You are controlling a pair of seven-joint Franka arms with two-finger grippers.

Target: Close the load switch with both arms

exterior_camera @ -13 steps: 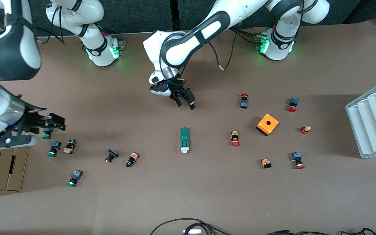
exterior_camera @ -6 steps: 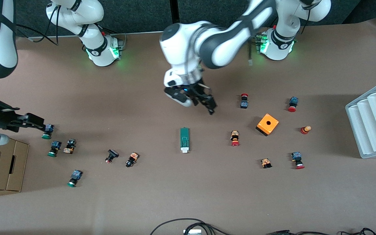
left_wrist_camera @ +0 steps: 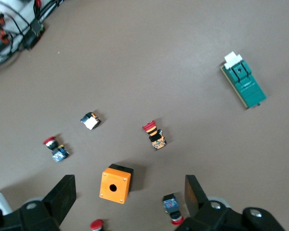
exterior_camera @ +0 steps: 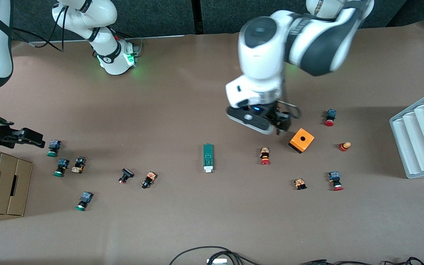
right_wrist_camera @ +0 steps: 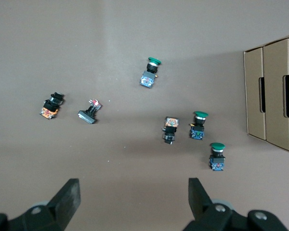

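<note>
Load switch [exterior_camera: 208, 157] lies untouched mid-surface: light, stiff plastic, likely to skid. Pin its green body with one arm, press the white end. Left gripper [exterior_camera: 279, 124] over the orange box [exterior_camera: 301, 140], right gripper [exterior_camera: 31, 139] over the green buttons: both jaws released.

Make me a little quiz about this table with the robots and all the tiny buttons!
1. True or false: the left end effector is gripping the green load switch.
2. What colour is the box with a hole that the left end effector hangs beside? A) blue B) orange C) white
3. Fill in: the right end effector is open above the table next to a button with a ____ cap.

Key
1. False: the load switch lies alone on the table, and both end effectors are open and empty.
2. B
3. green
</note>
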